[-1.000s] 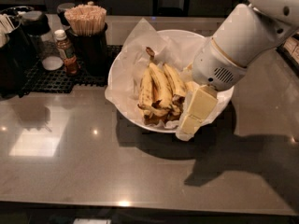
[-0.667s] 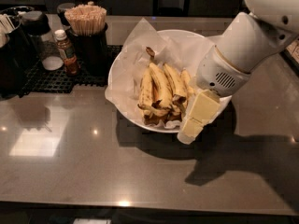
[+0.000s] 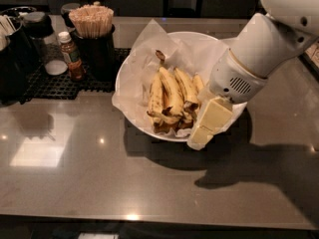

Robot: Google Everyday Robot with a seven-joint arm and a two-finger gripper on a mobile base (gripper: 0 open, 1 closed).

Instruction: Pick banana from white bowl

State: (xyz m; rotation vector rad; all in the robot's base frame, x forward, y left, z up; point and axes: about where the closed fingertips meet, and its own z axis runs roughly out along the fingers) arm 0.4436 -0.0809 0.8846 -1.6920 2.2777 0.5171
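Banana (image 3: 171, 87): lying lengthwise in white bowl (image 3: 130, 116), yellow skin showing brown blotches, dark stem pointing toward far rim, sitting second from the left in a tight cluster. Other bananas (image 3: 188, 86): lying alongside, touching it on both sides, near ends showing darkened tips. White bowl: standing on grey counter (image 3: 89, 173), lying right of centre in the camera view, holding crinkled white paper (image 3: 149, 51) rising above rim at the far left. Gripper (image 3: 202, 133): cream-coloured, reaching down at a slant over the bowl's near right rim, hanging just beside the rightmost fruit, tip overlapping the rim edge; grip state not showing, so impossible to tell whether wide or narrow, and nothing visibly being held. Robot arm (image 3: 264, 49): white, entering from upper right, vented wrist housing hanging over the bowl's right side, casting a dark shadow across the counter toward the right. Dark cup (image 3: 102, 51): standing left of the bowl, well apart from the gripper, holding wooden sticks (image 3: 91, 20) upright. Small bottle (image 3: 71, 58): white-capped, standing just left of the cup. Black mat (image 3: 65, 86): lying under cup and bottle.
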